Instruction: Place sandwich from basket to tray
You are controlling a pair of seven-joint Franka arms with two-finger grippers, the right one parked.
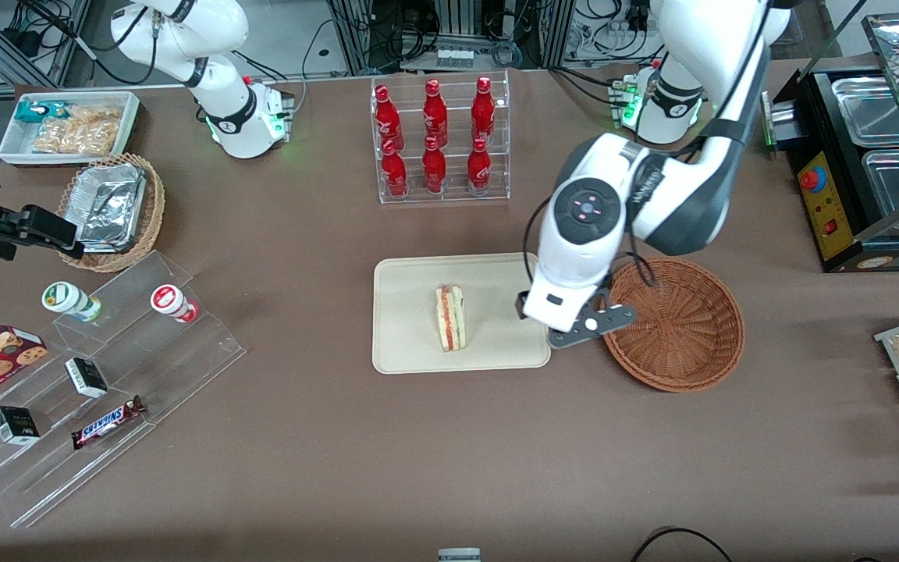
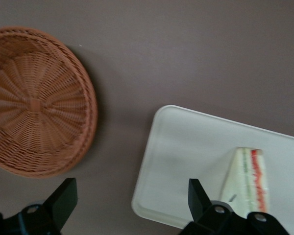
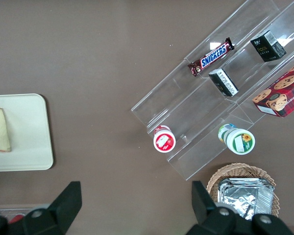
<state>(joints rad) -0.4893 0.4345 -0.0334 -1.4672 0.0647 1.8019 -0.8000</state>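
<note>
Sandwich (image 1: 450,318): you have it resting on the tray (image 1: 410,351), apart from the gripper (image 1: 566,332).
Basket (image 1: 684,328): empty, beside your gripper.
Gripper: fingers spread, holding nothing.
Left: only retreat, it seems.

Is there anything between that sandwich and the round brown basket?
Only bare tray and a strip of table. The open tool hangs above that gap, holding nothing, between sandwich and basket. The left wrist view shows it best.
</note>
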